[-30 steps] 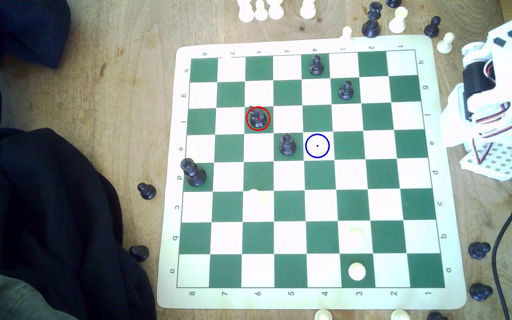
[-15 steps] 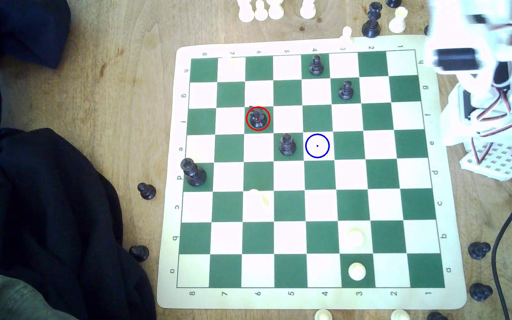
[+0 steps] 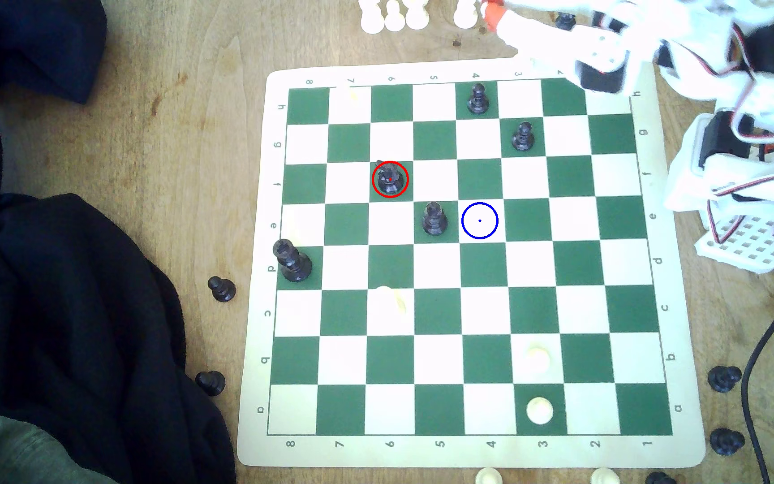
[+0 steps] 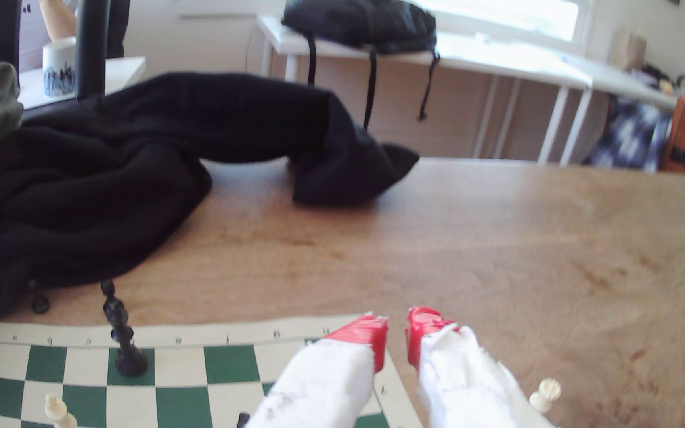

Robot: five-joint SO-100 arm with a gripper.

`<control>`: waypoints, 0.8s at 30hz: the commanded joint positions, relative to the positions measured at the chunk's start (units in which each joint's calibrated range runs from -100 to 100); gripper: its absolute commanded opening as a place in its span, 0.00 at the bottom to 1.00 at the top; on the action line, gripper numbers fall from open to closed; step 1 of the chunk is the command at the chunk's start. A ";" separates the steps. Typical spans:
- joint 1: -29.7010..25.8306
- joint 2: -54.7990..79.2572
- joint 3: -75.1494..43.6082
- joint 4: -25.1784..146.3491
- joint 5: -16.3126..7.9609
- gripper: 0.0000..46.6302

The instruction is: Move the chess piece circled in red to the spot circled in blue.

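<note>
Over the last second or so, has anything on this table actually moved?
Only the arm. It unfolded from beside the board's right edge, in the exterior view, and swung out over the far right corner; its gripper now hangs past the far edge, holding nothing. The chess piece stayed in its red circle, the spot stayed bare, and the other pieces kept their places.

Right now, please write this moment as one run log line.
phase: approach | gripper: open, empty, above board's far edge | chess piece: on red-circled green square, untouched | spot: free | black piece stands between
</note>
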 commanded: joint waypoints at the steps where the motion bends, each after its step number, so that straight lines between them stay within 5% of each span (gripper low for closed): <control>1: -0.31 7.43 -10.26 9.38 -0.63 0.16; 3: -1.17 11.76 -11.35 10.45 0.59 0.23; 9: -5.24 21.87 -15.43 10.37 2.00 0.22; 24: -8.68 44.79 -21.96 2.50 -2.64 0.28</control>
